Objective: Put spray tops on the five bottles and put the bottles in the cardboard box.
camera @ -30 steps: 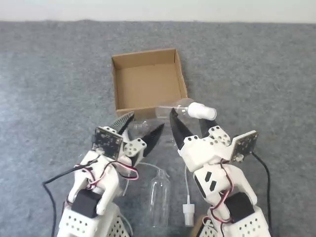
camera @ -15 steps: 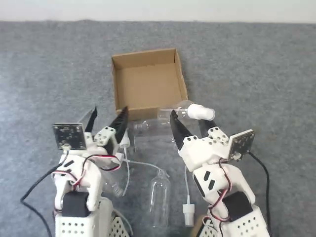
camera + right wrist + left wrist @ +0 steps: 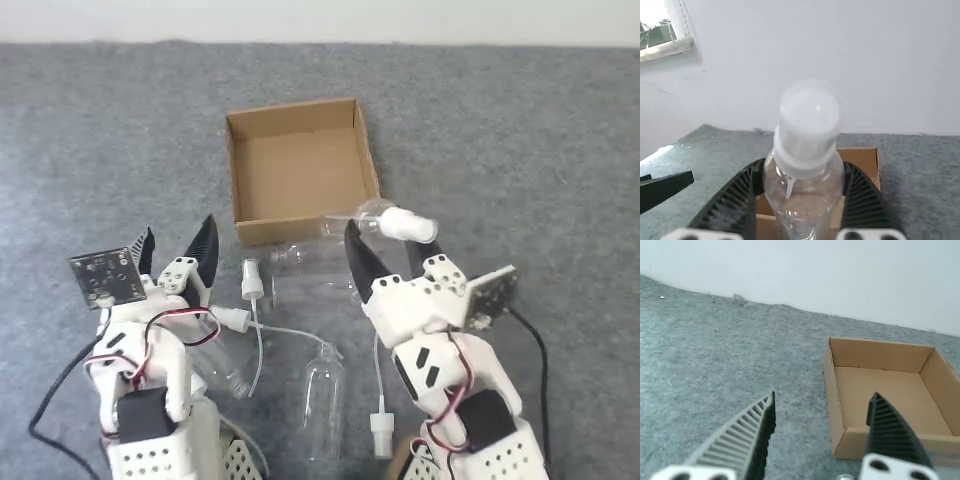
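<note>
So the cardboard box [image 3: 300, 175] sits open-topped near the middle of the desk [image 3: 520, 140], and all I can see inside it is bare brown floor. The right end effector [image 3: 380, 238] is clenched around a clear bottle [image 3: 372, 215] with a white spray top [image 3: 408, 226] on it, held tilted just at the box's near right corner. In the right wrist view, its black fingers [image 3: 735, 200] hug the bottle on both sides. The left end effector [image 3: 180, 232] is spread wide and empty, off to the box's near left and apart from it. Lying on the desk are a see-through uncapped bottle [image 3: 325, 400] between the arms, a second clear bottle [image 3: 300, 258] just in front of the box's front wall, one loose spray top [image 3: 251, 278] beside it and another loose top [image 3: 383, 435] near the right arm's base. There's plenty of open grey desk on either side of the box, and a white wall [image 3: 840, 275] runs along the far edge.
</note>
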Available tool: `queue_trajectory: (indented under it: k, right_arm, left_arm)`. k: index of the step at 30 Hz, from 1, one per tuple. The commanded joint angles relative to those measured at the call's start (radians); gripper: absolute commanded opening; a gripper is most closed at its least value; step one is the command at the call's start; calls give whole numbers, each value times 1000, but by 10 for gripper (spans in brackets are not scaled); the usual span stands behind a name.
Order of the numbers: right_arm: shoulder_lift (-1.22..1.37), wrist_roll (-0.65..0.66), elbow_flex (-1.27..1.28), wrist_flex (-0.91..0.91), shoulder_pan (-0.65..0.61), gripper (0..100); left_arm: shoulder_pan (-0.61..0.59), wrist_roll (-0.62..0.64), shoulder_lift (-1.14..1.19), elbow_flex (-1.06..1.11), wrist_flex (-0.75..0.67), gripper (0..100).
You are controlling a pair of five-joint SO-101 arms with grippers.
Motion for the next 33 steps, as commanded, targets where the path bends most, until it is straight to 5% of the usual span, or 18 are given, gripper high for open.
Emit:
queue_trajectory:
  k: [1,12,33]
  right_arm:
    - [-13,21,-127,-7,4,6]
    - [45,87,-242,-35,2,6]
    - [998,91,-692,-277,-58,6]
  left_arm:
    - [-3,12,-12,-38,-2,272]
    - [-5,11,-12,31,-121,272]
    - [-9,11,-12,31,-121,272]
